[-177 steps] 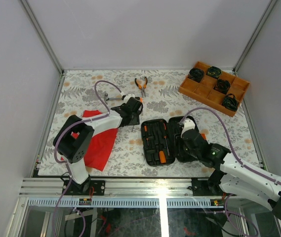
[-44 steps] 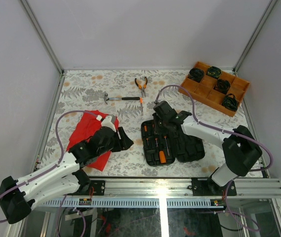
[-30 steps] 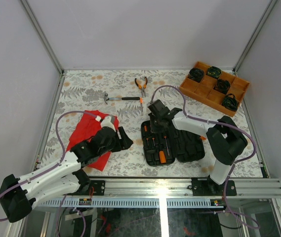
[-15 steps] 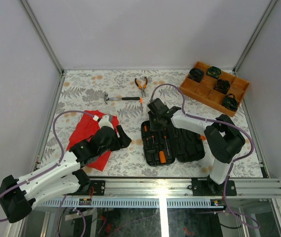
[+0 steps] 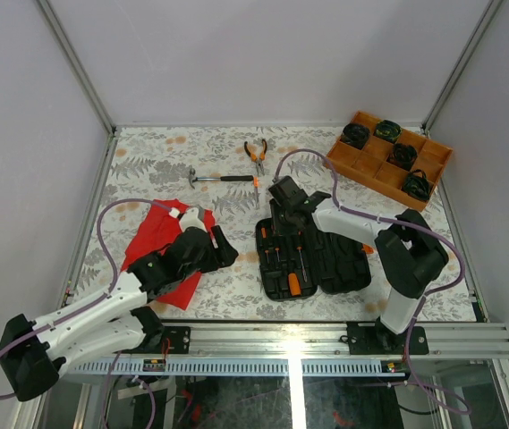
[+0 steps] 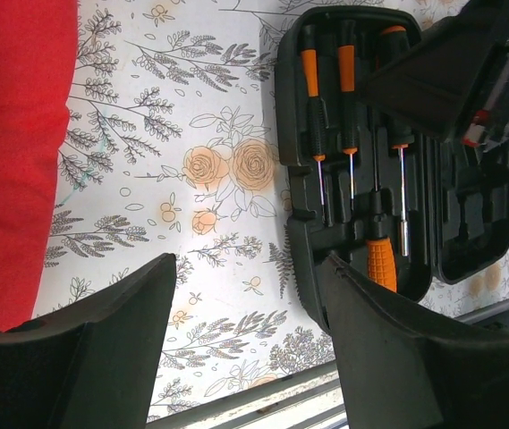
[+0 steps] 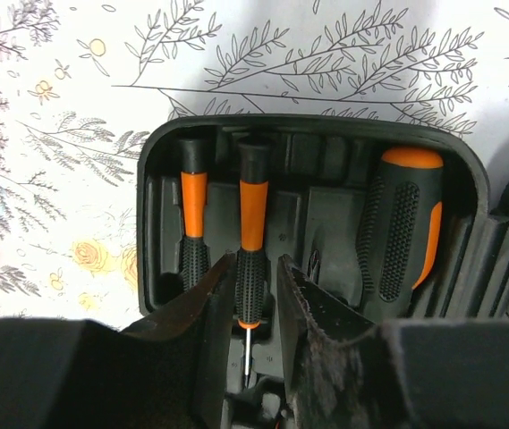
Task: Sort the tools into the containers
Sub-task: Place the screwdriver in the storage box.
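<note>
The black tool case [image 5: 326, 264] lies open at the front centre, with orange-and-black screwdrivers [image 5: 281, 255] in its left half. My right gripper [image 5: 284, 213] hangs over the case's far end. In the right wrist view its jaws [image 7: 256, 264] stand slightly apart on either side of a thin screwdriver [image 7: 253, 210] that lies in its slot, with a gap on the right side. A second thin screwdriver [image 7: 193, 206] and a thick-handled one [image 7: 406, 223] lie beside it. The hammer [image 5: 223, 179] and pliers [image 5: 256, 154] lie on the cloth-covered table behind the case. My left gripper [image 5: 223, 248] [image 6: 247, 268] is open and empty, left of the case [image 6: 297, 250].
A red cloth [image 5: 160, 237] [image 6: 12, 134] lies under the left arm. An orange compartment tray [image 5: 357, 165] with black round items stands at the back right. The table's front rail [image 6: 326, 393] runs just below the left gripper.
The right jaws have closed in around the thin screwdriver, which stays in its slot. The left arm has risen and moved toward the front.
</note>
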Robot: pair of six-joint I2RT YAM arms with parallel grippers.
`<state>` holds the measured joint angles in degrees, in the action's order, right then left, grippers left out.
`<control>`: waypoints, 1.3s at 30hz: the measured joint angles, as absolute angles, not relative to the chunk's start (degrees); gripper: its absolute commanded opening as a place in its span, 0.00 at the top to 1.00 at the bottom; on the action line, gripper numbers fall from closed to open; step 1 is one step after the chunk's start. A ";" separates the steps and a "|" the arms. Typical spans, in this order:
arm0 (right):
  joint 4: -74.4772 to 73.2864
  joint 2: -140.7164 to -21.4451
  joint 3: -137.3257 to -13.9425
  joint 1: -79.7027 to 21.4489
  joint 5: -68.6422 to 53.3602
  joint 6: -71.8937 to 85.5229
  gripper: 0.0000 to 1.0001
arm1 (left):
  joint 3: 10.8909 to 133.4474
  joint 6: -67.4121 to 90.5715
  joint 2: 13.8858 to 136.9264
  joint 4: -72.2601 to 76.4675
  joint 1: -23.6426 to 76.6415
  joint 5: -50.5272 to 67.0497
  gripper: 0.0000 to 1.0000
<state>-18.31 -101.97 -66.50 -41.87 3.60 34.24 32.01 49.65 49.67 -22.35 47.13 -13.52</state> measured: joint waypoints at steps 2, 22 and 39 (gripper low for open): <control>-18.59 -101.06 -66.50 -41.87 3.53 34.00 0.71 | 32.01 49.67 50.15 -22.35 47.13 -13.52 0.37; -19.00 -98.67 -63.77 -41.82 -1.19 32.93 0.83 | 30.89 51.44 49.65 -21.43 47.13 -13.47 0.37; -18.72 -101.01 -64.01 -41.82 -2.02 32.67 0.85 | 30.48 51.79 49.21 -21.34 47.13 -13.47 0.38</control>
<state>-18.72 -101.01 -64.01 -41.82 -2.02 32.67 30.48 51.79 49.21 -21.34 47.13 -13.47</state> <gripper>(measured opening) 0.167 0.622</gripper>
